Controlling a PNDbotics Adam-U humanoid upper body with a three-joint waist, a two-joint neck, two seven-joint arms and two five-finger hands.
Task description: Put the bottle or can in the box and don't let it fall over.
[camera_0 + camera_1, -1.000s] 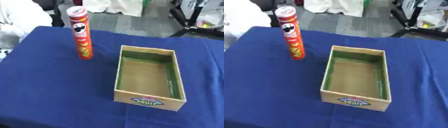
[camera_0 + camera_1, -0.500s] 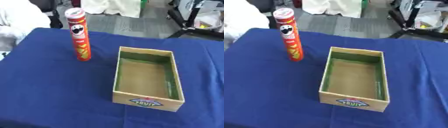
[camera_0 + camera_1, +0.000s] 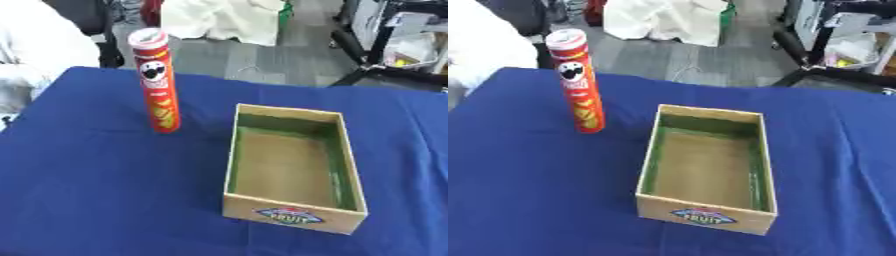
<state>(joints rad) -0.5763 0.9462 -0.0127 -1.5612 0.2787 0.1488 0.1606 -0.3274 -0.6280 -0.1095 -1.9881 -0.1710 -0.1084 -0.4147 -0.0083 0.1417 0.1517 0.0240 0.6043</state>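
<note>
Box: near end wall carries a diamond-shaped label reading "FRUIT" in pale letters on a dark ground. Can: red, upright on the blue cloth, printed with a cartoon moustached face and yellow chip pictures; no wording on it can be read.

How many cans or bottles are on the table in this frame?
1. A tall red can stands upright on the blue table, left of the empty box and apart from it. Nothing appears hidden; the box interior is visible.
</note>
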